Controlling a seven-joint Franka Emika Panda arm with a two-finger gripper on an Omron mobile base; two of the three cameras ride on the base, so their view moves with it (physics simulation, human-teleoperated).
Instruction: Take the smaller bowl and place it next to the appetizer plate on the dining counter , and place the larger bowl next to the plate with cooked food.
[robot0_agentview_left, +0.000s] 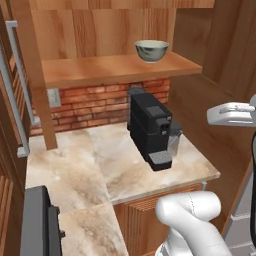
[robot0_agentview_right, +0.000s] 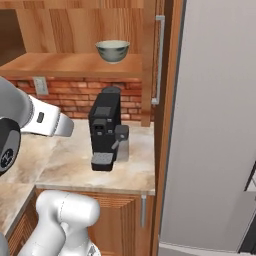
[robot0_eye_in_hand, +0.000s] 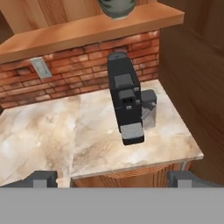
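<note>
Spread wide and empty, the gripper (robot0_eye_in_hand: 112, 178) is held low in frame above a marble counter (robot0_eye_in_hand: 52, 131); what is probably the smaller bowl (robot0_agentview_left: 151, 50) is seen on the upper shelf (robot0_agentview_left: 110, 67).

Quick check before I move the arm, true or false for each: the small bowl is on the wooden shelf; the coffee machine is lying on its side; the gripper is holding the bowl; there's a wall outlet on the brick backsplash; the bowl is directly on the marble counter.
1. The smaller bowl sits on the wooden shelf. True.
2. The coffee machine lies on its side. False: it stands upright on the marble counter.
3. The gripper holds the bowl. False: its jaws are open and empty, well short of the shelf.
4. A wall outlet is set in the brick backsplash. True.
5. The bowl rests on the marble counter. False: it is up on the shelf, above the machine.
</note>
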